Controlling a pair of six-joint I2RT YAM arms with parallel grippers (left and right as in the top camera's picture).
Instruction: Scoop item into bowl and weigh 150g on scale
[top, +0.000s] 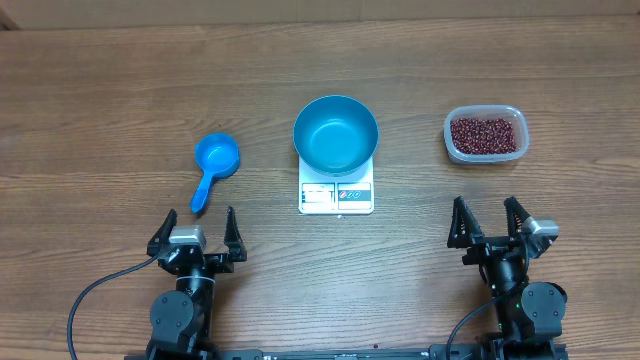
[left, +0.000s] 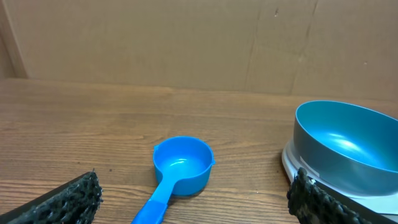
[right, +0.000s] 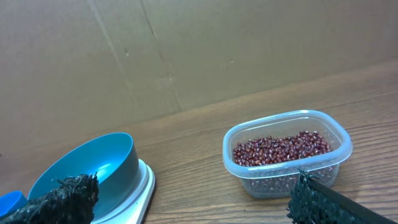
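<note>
A brown wooden table (top: 100, 80) was seen from above. A small blue scoop (top: 213, 160) was laid on the left side, with its cup at the far end and its handle pointed near. The handle tip was placed just beyond the left gripper (top: 199, 218), but it was not touched. In the middle, the white scale (top: 336, 196) was laid flat, and the blue bowl (top: 336, 132) was set on top of it. The bowl's inside was shown as bare blue. The numbers on the scale were perhaps lit, but they were too small to be read. On the far right, the red-brown beans (top: 485, 135) were kept in a clear tub (top: 484, 109). A brown cardboard wall (left: 186, 43) was seen behind the table. Only bare table was seen between each gripper and the things. Both arms were kept raised at the near edge and pointed toward the far side. The left gripper's jaws were spread wide and were empty. The right gripper (top: 486, 206) was spread wide and empty too, and was set near the tub but apart from it.
</note>
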